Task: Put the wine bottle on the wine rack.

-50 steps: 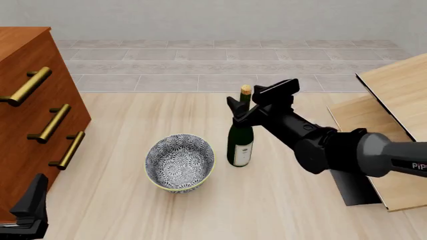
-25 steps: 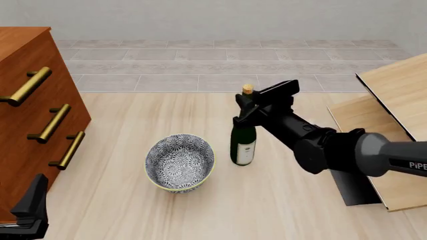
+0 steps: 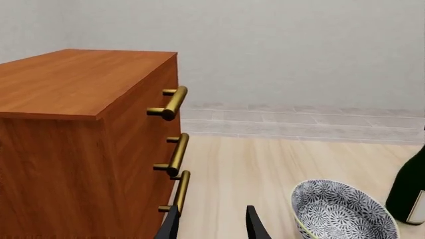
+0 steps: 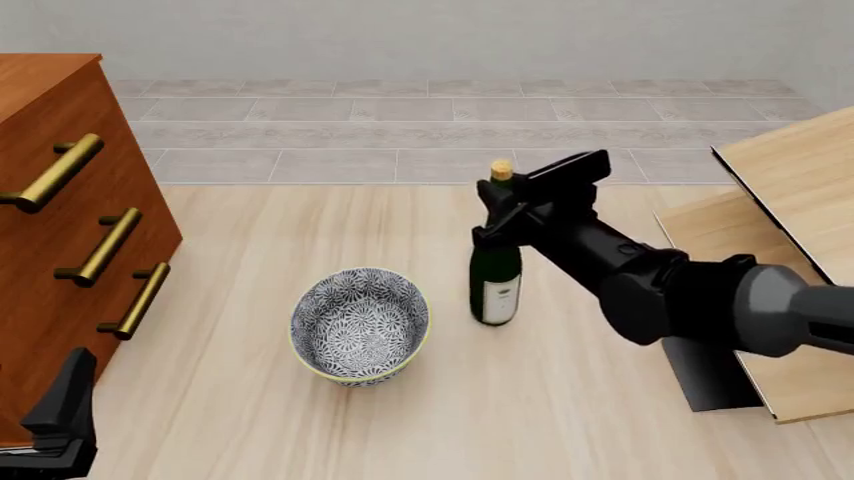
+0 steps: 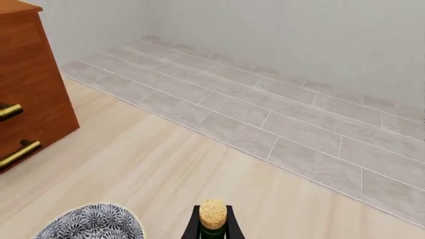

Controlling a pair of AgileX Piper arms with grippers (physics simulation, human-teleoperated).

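Observation:
The dark green wine bottle (image 4: 495, 275) with its tan cork stands upright at the table's middle, its base at or just above the surface. My right gripper (image 4: 491, 225) is shut on its neck just below the cork; in the right wrist view the fingers hug the neck under the cork (image 5: 213, 214). The bottle's lower body shows in the left wrist view (image 3: 408, 191). The pale-wood wine rack (image 4: 801, 190) with its black base stands at the right edge. My left gripper (image 3: 211, 226) is open and empty, low at the near left (image 4: 60, 420).
A patterned bowl (image 4: 360, 325) sits just left of the bottle, also seen from the left wrist (image 3: 342, 211). A reddish-brown drawer cabinet (image 4: 54, 250) with brass handles stands at the left. Grey tiled floor and a wall lie beyond the table.
My right gripper has closed on the bottle's neck, and the bottle has shifted a little to the right and slightly up. The left arm has not moved.

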